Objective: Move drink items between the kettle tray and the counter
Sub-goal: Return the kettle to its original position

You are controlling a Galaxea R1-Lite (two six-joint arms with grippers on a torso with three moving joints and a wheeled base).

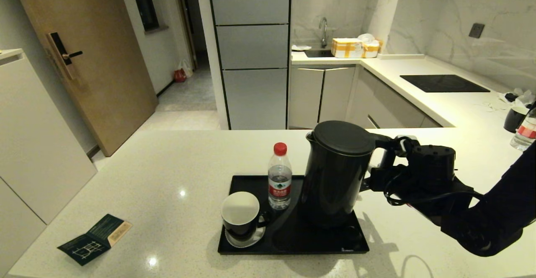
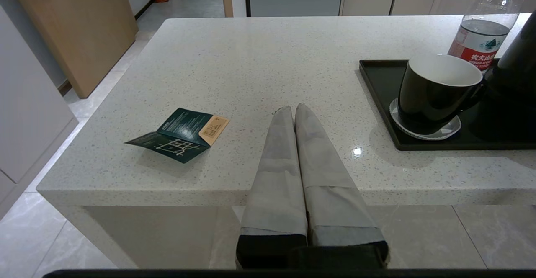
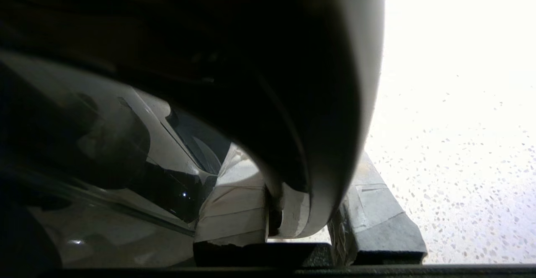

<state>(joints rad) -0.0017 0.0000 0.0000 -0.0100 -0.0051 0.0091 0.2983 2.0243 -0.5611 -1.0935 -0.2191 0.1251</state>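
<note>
Kettle: the tall matte black kettle [image 1: 337, 173] stands upright on the right half of the tray, its lid closed and its loop handle [image 1: 387, 152] pointing to 3 o'clock in the head view.
Right pincer: the right pincer [image 1: 387, 154] is at the kettle's handle, reaching in from 3 o'clock; in the right wrist view its two taped fingers [image 3: 234, 202] sit on either side of the handle [image 3: 310, 144], clamped on it.
Left pincer: the left pincer [image 2: 293, 110] shows only in its own wrist view, with the two fingertips pressed together, holding nothing, hanging at the near edge of the bench, well apart from the tray.
Tray: the glossy black tray [image 1: 247, 250] lies on the bench near its front edge, a little right of centre.
Bottle: the small clear bottle [image 1: 279, 177] with red cap stands upright on the tray, just beside the kettle at its 9 o'clock side.
Mug: the black mug [image 1: 241, 215] with white inside sits on a small saucer [image 1: 247, 238] in the tray's near left corner, at 7 o'clock from the bottle.
Bench: the off-white speckled bench [image 1: 167, 186] carries the tray.
Leaflet: a dark green folded leaflet [image 1: 94, 239] lies on the bench at 9 o'clock from the tray, well apart.
Far right: a second mug [image 1: 515, 119] and a second bottle [image 1: 525, 133] stand at 2 o'clock, near the bench's right end.
Hob: the flat black hob panel [image 1: 444, 83] is set in the far branch of the bench, at 1 o'clock.
</note>
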